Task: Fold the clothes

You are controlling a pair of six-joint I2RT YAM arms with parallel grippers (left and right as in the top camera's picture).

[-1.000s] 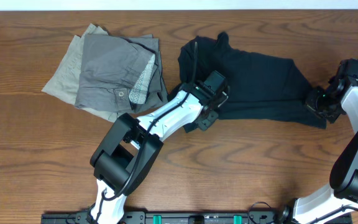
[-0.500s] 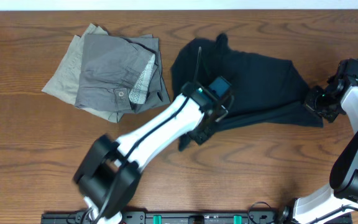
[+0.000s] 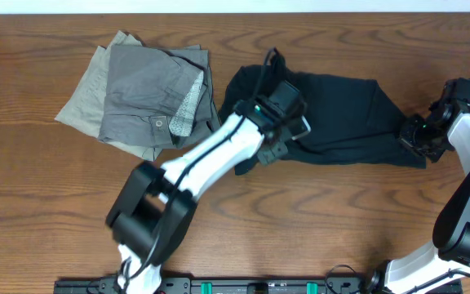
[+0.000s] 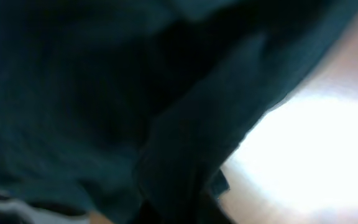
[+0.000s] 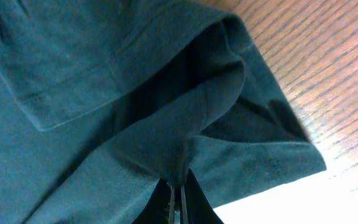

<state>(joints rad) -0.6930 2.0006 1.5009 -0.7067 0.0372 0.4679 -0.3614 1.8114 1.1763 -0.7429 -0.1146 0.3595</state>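
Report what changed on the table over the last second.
The left tool slid a little farther out across the black garment, whose far hump flattened; whether it grips the cloth cannot be told. The right tool stayed shut on the garment's right end, and the grey and khaki pile did not move.

Tally on one table (image 3: 39, 204)
One black garment (image 3: 341, 114) centre right, one grey (image 3: 137, 90) and one khaki (image 3: 76, 110) upper left; two arms (image 3: 210, 155).
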